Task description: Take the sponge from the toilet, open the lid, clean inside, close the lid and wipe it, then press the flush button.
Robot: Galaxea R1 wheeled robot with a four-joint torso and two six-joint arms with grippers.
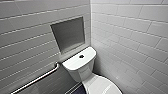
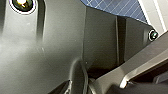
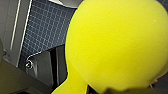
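One sponge [image 3: 117,42], and from the right wrist view I judge it is in the right gripper [image 3: 117,89]: its bright yellow bulk sits pressed right up against that camera, with dark blue floor tiling [image 3: 45,32] beyond it, so I take the fingers as closed on it. Whether the left gripper is open or closed I cannot tell.

In the head view the toilet [image 1: 82,65] stands in the corner of the tiled walls. Its lid [image 1: 105,86] is down, and the flush button [image 1: 81,56] sits in the middle of the tank top. A recessed niche [image 1: 68,33] is in the wall above the toilet, and a grab bar [image 1: 37,79] runs along the wall beside it.

My worries: the front of the lid runs off the bottom edge of the head view, so I would be reaching for its rim half blind. Glossy plastic could slip from a grip. The side wall stands close to the toilet and could crowd an elbow. A knock there might shake the sponge loose.
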